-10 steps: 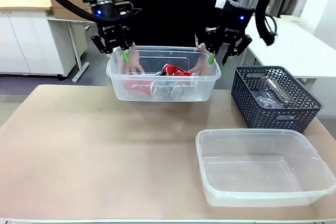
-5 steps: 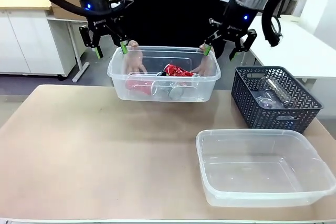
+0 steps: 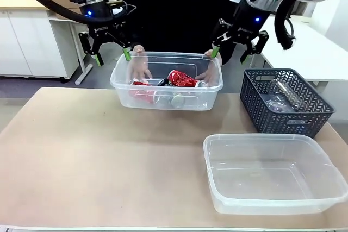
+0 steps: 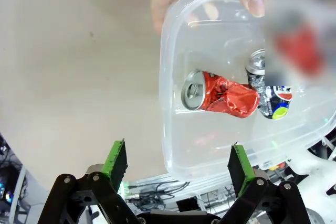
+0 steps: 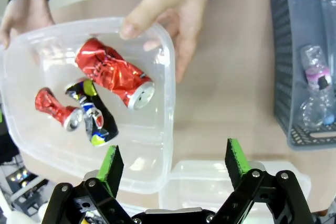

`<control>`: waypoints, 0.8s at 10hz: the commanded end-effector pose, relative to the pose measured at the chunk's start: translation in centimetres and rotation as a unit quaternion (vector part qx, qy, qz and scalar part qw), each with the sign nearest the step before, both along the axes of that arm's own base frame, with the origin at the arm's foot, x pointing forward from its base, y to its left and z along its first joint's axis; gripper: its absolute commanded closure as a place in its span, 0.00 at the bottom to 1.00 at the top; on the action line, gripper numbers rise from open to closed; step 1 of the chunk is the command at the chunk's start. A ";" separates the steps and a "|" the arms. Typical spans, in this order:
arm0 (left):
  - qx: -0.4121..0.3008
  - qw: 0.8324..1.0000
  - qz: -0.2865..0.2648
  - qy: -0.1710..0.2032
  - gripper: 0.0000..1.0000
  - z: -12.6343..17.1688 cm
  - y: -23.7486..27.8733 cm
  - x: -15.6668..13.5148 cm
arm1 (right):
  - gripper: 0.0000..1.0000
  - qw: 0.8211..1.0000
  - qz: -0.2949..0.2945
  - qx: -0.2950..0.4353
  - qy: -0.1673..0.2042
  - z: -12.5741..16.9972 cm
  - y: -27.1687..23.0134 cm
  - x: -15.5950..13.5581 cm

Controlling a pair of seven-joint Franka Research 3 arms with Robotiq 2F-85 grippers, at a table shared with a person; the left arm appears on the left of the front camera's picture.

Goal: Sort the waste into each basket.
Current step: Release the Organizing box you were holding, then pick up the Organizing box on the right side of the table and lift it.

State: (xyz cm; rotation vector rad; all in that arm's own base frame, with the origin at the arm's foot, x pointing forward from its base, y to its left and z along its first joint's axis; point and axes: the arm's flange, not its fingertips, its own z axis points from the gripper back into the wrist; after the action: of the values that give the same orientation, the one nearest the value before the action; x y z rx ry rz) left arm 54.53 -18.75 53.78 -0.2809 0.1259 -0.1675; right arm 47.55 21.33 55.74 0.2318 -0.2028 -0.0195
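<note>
A tan surface (image 3: 98, 156) carries an empty tub (image 3: 272, 206) of clear plastic at its near right. It sits well apart from a second tub (image 3: 122, 93) at the far edge, which a person in black grips with a hand (image 3: 139, 64) at one end and the other hand (image 3: 210, 69) at the opposite end — whether its base rests on the surface cannot be told. A dark lattice basket (image 3: 255, 107) stands at the far right, just behind the empty tub. The left claw (image 3: 112, 56) hangs wide open above the second tub's left end, near the person's fingers and gripping nothing; the right claw (image 3: 229, 54) hangs likewise open and empty above the right end. Inside the second tub lie three crushed cans — a long red can (image 5: 113, 72) with its silver top showing, a smaller red can (image 5: 55, 109) and, touching it, a dark can (image 5: 94, 116) with blue and yellow print. A clear bottle (image 5: 315, 85) with a pink band lies in the basket.
</note>
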 end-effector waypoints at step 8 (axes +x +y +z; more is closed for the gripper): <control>0.000 1.000 0.000 0.000 0.00 0.0 0.0 0.0 | 0.00 1.000 -0.001 0.001 -0.002 0.2 0.0 0.2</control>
State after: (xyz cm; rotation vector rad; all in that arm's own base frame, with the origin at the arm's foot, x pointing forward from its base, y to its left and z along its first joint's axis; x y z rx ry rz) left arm 54.55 -18.78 53.78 -0.2810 0.1259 -0.1680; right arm 47.55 21.33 55.74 0.2318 -0.2028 -0.0195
